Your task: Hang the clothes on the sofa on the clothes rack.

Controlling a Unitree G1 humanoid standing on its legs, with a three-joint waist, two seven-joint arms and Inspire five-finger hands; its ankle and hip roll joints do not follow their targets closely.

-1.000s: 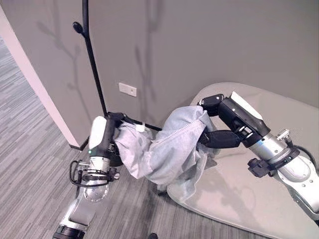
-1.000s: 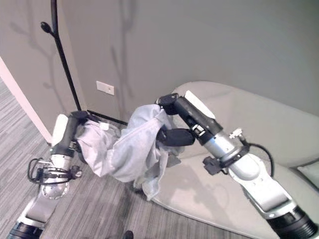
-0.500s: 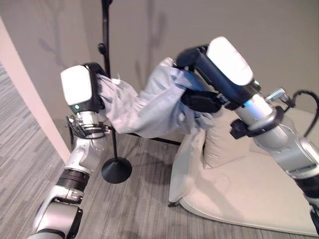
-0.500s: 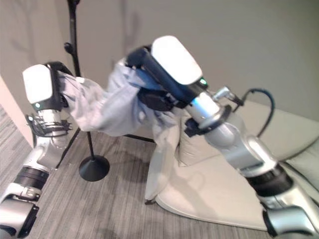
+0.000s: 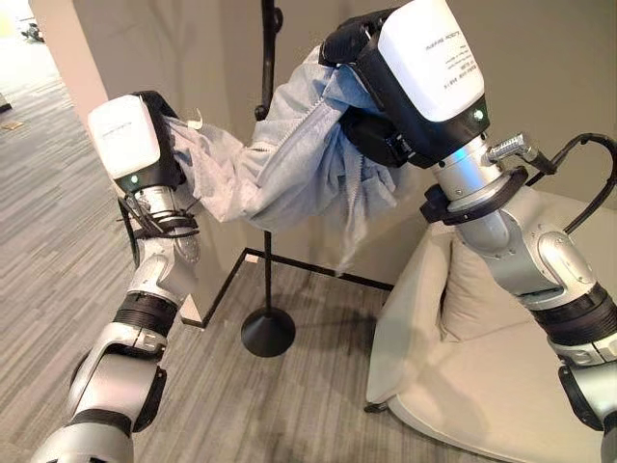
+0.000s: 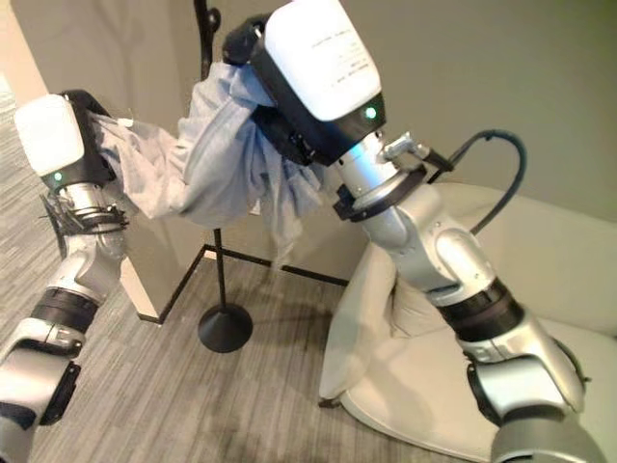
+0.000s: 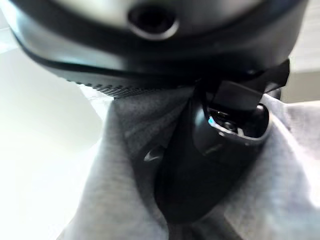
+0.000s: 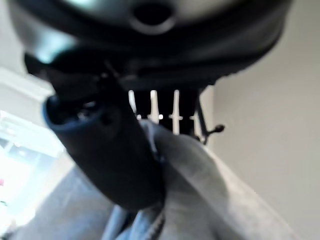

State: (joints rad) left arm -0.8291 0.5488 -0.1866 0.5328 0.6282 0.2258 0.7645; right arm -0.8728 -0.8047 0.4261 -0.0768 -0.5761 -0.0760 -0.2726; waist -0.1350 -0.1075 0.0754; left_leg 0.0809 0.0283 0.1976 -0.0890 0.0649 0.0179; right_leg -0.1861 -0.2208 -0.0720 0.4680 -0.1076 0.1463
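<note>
Right hand (image 5: 371, 68): fingers and thumb curled round pale grey garment (image 5: 289, 159), at 12 o'clock. Left hand (image 5: 159, 135): clamped on garment's other end, at 9 o'clock. Garment: slung between both, in front of clothes rack (image 5: 267, 193) pole. Sofa (image 5: 482, 386): 4 o'clock.

Two silver-grey metal arms are showing smooth rounded shells, broken by black ribbed rings at the joints. The dark left hand (image 5: 145, 145) and dark right hand (image 5: 405, 77) are each wearing a glossy white cover on the back, with a small green light glowing at its wrist end; the right cover is carrying fine dark print. A black cable (image 6: 501, 135) is arcing beside the right wrist, where a silver knurled fitting (image 5: 509, 149) is jutting out. Thin black wires (image 5: 154, 217) are coiling round the left wrist.
</note>
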